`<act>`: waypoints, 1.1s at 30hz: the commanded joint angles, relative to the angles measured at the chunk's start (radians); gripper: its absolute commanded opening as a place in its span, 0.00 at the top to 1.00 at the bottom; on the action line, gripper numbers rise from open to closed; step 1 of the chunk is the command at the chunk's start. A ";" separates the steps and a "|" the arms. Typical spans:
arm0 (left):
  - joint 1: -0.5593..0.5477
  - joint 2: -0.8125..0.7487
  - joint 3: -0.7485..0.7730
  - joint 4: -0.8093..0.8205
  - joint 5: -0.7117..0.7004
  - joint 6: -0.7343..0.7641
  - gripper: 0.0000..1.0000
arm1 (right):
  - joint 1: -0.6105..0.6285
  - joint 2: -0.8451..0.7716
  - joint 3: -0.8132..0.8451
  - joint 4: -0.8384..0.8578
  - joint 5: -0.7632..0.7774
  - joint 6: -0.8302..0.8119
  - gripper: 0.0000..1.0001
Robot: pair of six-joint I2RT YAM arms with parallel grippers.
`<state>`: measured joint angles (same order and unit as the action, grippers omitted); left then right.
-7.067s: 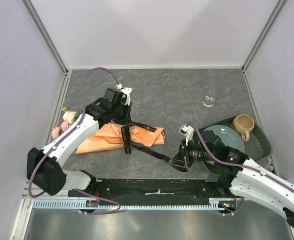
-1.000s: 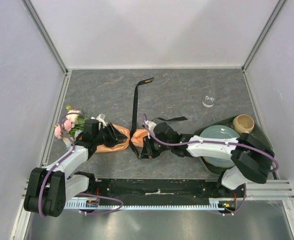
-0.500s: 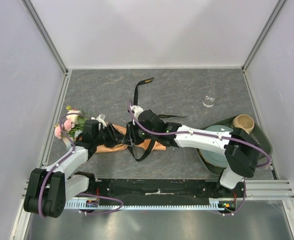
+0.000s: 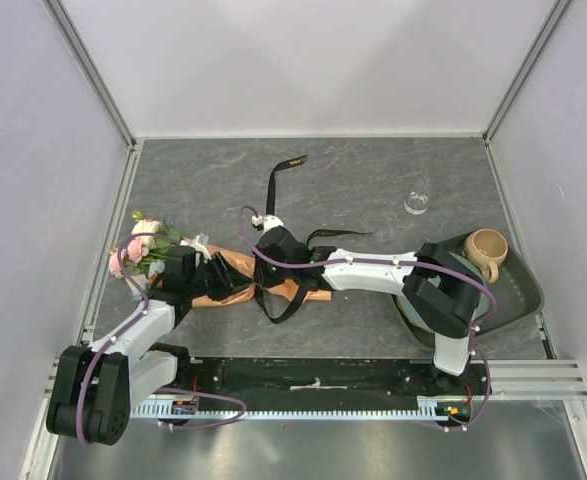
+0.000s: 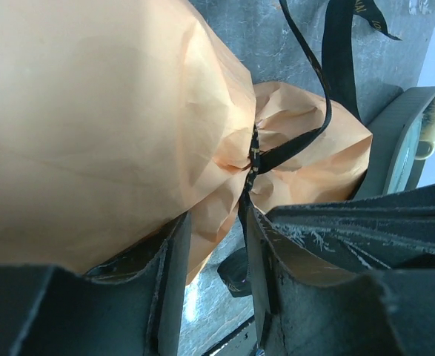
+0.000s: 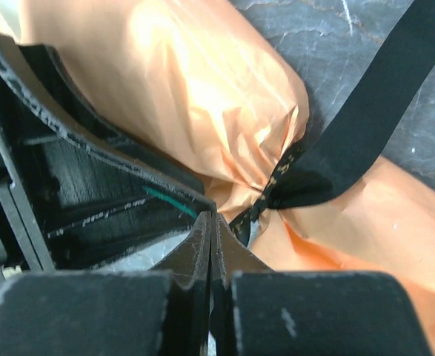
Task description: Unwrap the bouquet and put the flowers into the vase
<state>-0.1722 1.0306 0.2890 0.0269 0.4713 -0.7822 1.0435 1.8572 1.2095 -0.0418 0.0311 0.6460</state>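
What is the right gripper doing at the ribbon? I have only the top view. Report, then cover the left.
Observer: In the right wrist view, the right gripper is shut, right beside the knot of the ribbon. I cannot tell whether any ribbon is pinched.
Operator: Confirm the knot is tied.
Observer: It is tied. The paper of the bouquet puckers tight around it.
Operator: Now the left.
Observer: In the left wrist view, the left gripper is part open at the paper just beside the knot.

Orange-tan bouquet [image 5: 91, 111], black gold-lettered ribbon [image 6: 365, 126]
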 commanded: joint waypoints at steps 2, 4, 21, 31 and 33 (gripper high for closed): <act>0.000 -0.017 -0.021 0.039 -0.003 -0.026 0.57 | -0.028 0.052 0.090 0.019 0.041 -0.013 0.97; 0.000 -0.014 -0.019 0.039 -0.002 -0.025 0.57 | -0.040 0.062 0.093 0.016 0.039 -0.005 0.97; 0.002 0.031 -0.013 0.059 0.006 -0.025 0.57 | -0.049 0.083 0.067 -0.035 0.059 -0.017 0.83; 0.000 0.032 -0.011 0.061 0.003 -0.025 0.57 | -0.033 0.115 0.074 -0.067 0.084 -0.034 0.80; 0.000 0.034 -0.013 0.064 0.001 -0.025 0.57 | -0.030 0.123 0.073 -0.070 0.090 -0.037 0.80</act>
<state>-0.1715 1.0576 0.2771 0.0578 0.4732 -0.7883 0.9989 1.9503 1.2671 -0.0700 0.0887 0.6319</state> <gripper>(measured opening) 0.430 0.196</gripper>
